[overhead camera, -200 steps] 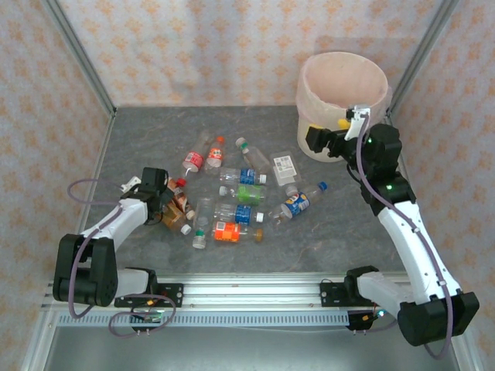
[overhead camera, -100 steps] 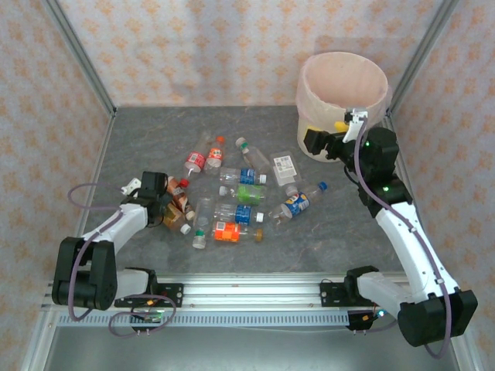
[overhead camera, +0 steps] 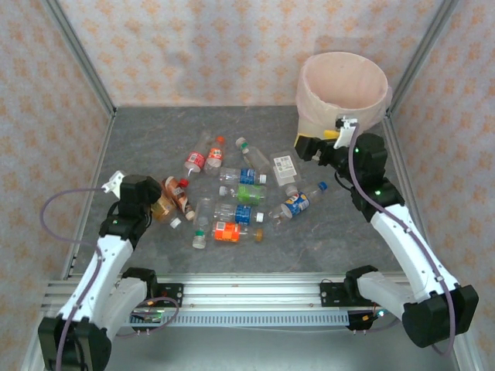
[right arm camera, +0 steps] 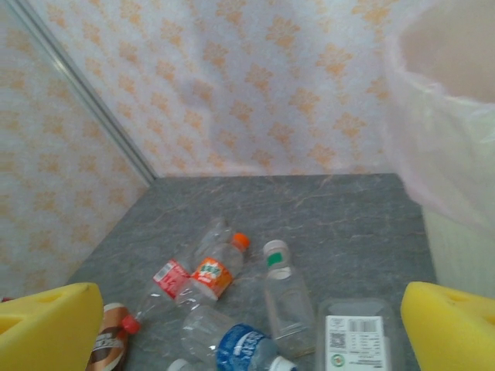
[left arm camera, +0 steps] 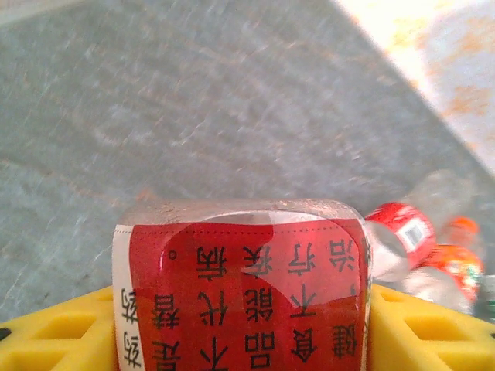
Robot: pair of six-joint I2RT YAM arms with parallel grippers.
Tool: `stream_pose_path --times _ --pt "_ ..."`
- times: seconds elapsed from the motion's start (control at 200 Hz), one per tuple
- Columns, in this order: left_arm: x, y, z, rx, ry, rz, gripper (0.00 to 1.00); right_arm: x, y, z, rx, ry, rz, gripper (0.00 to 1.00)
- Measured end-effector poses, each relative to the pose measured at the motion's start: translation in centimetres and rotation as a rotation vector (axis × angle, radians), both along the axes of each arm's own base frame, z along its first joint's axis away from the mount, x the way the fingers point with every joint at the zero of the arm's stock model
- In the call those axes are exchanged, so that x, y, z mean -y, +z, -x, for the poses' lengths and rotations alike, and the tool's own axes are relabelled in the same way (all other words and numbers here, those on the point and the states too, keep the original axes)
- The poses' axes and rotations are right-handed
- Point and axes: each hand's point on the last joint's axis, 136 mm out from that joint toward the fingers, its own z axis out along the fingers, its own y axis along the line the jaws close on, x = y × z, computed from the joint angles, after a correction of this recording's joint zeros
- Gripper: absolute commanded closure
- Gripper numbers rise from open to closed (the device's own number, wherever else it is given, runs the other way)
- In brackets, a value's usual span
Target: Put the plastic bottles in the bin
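On the grey table [overhead camera: 147, 139], operator, your stock stands as follows.

1. Left gripper [left arm camera: 244, 336]: closed on one bottle. This held bottle [left arm camera: 240, 301] is clear with a red label in dark characters. It lies crosswise between the yellow pads [left arm camera: 54, 336] and touches both. From above you find this gripper at the left edge of the pile. Whether the bottle rests on the table you cannot tell.

2. Right gripper [right arm camera: 249, 325]: jaws spread wide, with nothing between them. It hangs just beside the bin's near-left wall, and its camera looks across the pile.

3. Bin [overhead camera: 370, 108]: round, tapered and cream-white, lined with a pale pink bag [right arm camera: 441, 116]. It stands upright in the far right corner of the table.

4. Plastic bottles [overhead camera: 232, 193]: these lie on their sides in a loose cluster at mid-table, well apart from the bin. Entries you can pick out:
- An orange-capped bottle [overhead camera: 215, 151] with an orange label lies at the far edge.
- A bottle with a red-and-white label [overhead camera: 193, 161] lies just beside it on the left.
- A clear bottle with a pale green cap [overhead camera: 251, 153] lies to its right.
- A blue-labelled bottle [overhead camera: 246, 176] lies near the middle, with a green-labelled bottle [overhead camera: 249, 193] just beside it on the near side.
- A blue-capped bottle [overhead camera: 298, 202] with a yellow and blue label lies at the right edge.
- An orange-labelled bottle [overhead camera: 227, 230] lies at the near edge.

5. Clear box [overhead camera: 286, 166]: it carries a white printed label and lies between the pile and the bin.
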Motion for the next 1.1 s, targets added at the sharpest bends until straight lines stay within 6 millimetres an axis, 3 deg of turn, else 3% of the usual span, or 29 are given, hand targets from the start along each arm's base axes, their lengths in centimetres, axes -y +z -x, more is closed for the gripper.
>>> stream_pose_path --times 0.135,0.31,0.425,0.63,0.881,1.096 --pt "2.7 4.1 -0.8 0.109 -0.120 0.001 0.47 -2.4 -0.3 0.8 -0.018 0.061 -0.017 0.01" --pt "9.9 9.2 -3.3 0.211 -0.395 0.013 0.47 -5.7 -2.1 1.0 -0.092 0.127 -0.039 0.01" --pt "14.1 11.4 -5.0 0.256 -0.534 0.035 0.46 -7.6 -3.2 1.4 -0.134 0.170 -0.062 0.01" --pt "20.1 14.5 -6.7 0.311 -0.719 0.039 0.46 -10.5 -2.9 2.2 -0.172 0.282 -0.157 0.01" --pt "23.2 17.7 -8.8 0.384 -0.807 0.075 0.46 -13.2 -1.4 3.2 -0.153 0.439 -0.256 0.01" --pt "25.2 18.0 -10.0 0.403 -0.859 0.110 0.45 -15.9 -1.7 5.2 -0.141 0.579 -0.260 0.01"
